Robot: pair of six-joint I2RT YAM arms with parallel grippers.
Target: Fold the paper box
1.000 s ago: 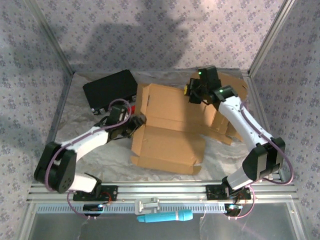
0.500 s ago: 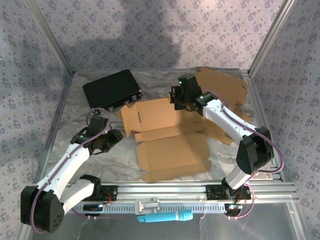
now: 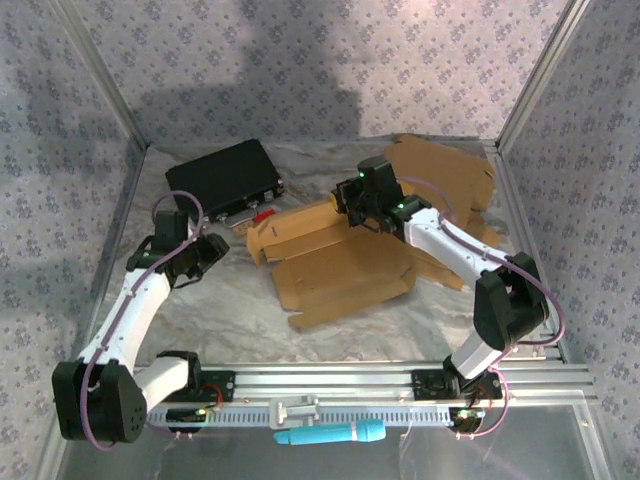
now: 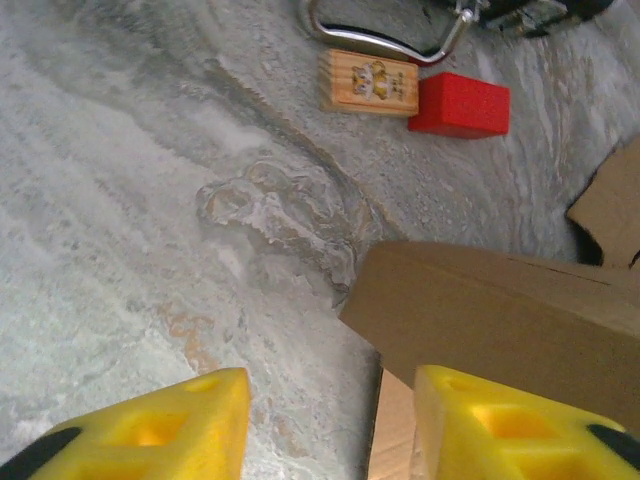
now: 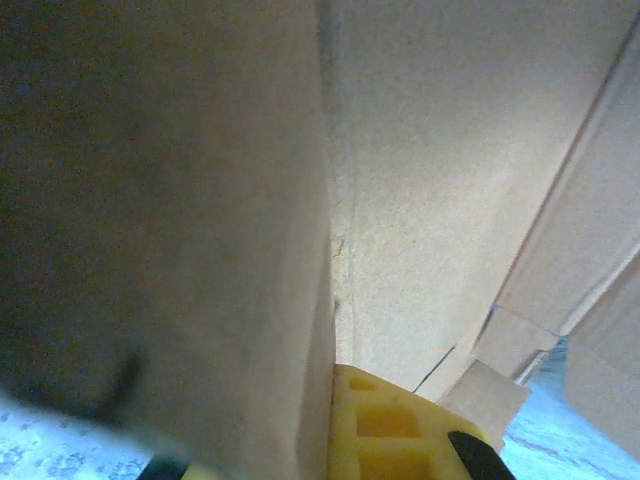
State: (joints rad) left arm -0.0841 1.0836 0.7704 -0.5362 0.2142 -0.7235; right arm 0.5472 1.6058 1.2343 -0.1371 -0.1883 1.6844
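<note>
1. The paper box is a partly raised cardboard blank lying between the two grippers. Its floor panel is flat on the marbled table, and its inner face is plain brown and turned up.
2. The right gripper is clenched on the far wall panel of the box. In the right wrist view the panel runs straight up against its yellow finger, and more creased cardboard spreads beyond the fingertip.
3. The left gripper is released, with its two yellow fingers apart and only table surface in the gap. It grasps nothing.
4. A raised side flap of the box stands just ahead of the left gripper's right-hand finger, between that finger and the box floor. Whether the flap and finger touch cannot be told.
5. A black case sits beyond the left fingers, with its metal handle turned towards them. What it holds cannot be told.
6. A wooden block with a printed picture and a red block lie just beside each other, ahead of the left fingers and just short of the handle.
7. A second cardboard sheet lies flat beyond the right fingers and to their right.
8. A turquoise tool rests on the frame behind both grippers, well apart from the box.
</note>
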